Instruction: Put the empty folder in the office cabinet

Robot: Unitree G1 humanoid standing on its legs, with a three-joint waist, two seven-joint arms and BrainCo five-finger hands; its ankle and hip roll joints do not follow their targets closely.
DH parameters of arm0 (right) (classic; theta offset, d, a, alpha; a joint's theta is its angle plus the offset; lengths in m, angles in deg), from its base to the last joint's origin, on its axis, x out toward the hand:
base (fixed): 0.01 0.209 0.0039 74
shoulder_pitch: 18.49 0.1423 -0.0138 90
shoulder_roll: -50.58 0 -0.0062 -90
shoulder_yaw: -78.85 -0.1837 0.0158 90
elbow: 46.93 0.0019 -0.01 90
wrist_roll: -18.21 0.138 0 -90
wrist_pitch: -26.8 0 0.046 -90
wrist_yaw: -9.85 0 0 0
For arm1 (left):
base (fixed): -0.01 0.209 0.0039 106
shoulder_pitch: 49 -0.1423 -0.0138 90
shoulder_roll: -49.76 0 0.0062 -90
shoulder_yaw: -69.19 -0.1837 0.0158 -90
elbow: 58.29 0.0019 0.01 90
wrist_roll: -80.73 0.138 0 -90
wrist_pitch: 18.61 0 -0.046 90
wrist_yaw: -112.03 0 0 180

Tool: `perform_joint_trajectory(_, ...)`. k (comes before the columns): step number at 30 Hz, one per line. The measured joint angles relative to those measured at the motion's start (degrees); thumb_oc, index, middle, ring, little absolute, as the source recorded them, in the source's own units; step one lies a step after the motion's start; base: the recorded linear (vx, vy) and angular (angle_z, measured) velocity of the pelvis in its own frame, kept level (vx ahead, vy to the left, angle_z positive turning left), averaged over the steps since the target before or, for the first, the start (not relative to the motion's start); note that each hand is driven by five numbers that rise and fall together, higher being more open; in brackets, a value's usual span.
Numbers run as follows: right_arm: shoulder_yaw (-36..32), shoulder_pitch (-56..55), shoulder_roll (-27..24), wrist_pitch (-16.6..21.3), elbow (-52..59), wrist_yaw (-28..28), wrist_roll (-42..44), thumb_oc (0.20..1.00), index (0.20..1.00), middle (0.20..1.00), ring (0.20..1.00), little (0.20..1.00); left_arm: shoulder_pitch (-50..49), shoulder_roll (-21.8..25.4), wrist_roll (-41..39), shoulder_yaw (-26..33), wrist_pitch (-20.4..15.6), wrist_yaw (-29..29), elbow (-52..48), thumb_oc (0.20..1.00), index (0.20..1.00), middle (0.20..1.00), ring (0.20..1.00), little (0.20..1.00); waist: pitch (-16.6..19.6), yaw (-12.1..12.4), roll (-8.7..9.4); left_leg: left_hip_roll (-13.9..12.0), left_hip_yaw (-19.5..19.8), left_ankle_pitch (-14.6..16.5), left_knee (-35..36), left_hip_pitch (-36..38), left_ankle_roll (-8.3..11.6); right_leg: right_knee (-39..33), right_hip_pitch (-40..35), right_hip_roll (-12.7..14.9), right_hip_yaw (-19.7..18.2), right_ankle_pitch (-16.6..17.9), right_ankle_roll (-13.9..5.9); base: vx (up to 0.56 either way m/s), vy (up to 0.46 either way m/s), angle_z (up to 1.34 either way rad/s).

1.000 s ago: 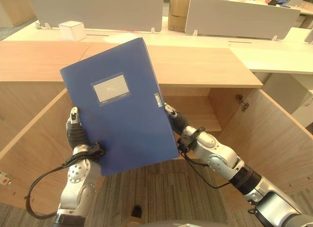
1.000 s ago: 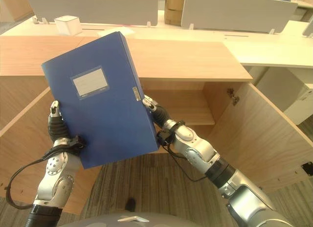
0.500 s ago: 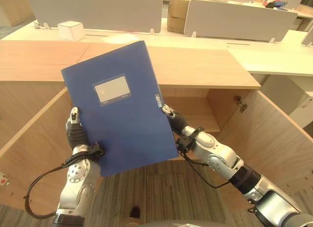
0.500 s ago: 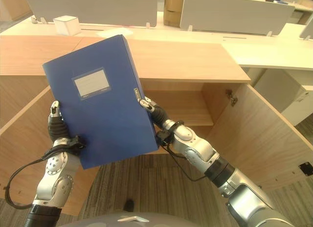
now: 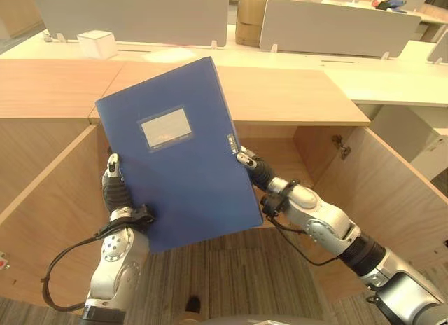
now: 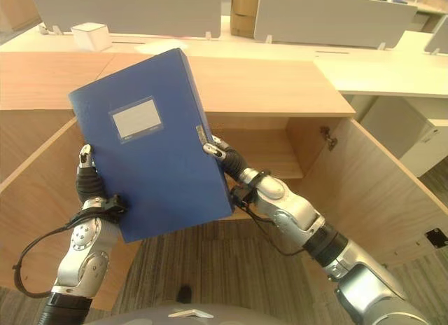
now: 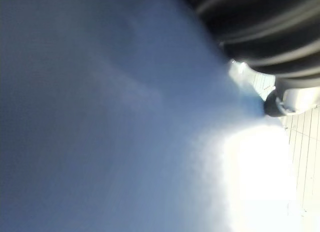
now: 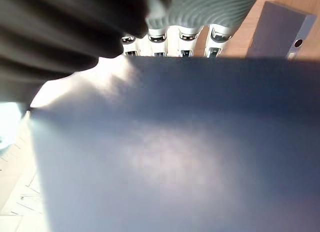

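Observation:
A blue folder (image 5: 178,157) with a pale label is held upright and tilted before the open wooden cabinet (image 5: 287,94). My left hand (image 5: 114,192) grips its lower left edge, thumb on the front, fingers behind. My right hand (image 5: 255,172) is open around its right edge. The folder's blue face (image 7: 100,117) fills the space past the left hand in the left wrist view. Past the folder's edge (image 8: 175,152) in the right wrist view, the right hand's fingers (image 8: 157,39) reach behind it. The cabinet's shelf (image 5: 283,164) shows just behind the right hand.
The cabinet's right door (image 5: 392,199) stands swung open toward me, and the left door (image 5: 42,213) likewise. Beyond the cabinet top are a white desk with grey dividers (image 5: 329,27), a small white box (image 5: 96,43) and a cardboard box (image 5: 252,13).
The folder and both hands have drifted slightly to the right; the grip is unchanged.

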State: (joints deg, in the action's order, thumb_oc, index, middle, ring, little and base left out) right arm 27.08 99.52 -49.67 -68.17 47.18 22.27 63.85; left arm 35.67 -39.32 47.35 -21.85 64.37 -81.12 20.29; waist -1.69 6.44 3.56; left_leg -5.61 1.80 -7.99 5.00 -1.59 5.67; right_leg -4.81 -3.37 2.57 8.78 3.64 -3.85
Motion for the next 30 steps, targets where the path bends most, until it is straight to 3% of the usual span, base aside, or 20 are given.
perform_joint_trajectory(30,0.4,0.0,1.5,-0.5,1.0,0.5,-0.2,1.0,1.0,1.0,1.0,1.0,0.0,0.0,1.3,1.0,0.5,-0.3,0.0,0.2,0.2,0.2,0.2,0.2,-0.8,-1.0,-1.01,0.0,-0.2,0.1,0.0,0.0,-0.07,-0.1,0.2,0.0,-0.2,0.0,0.01,0.0,0.0,0.0)
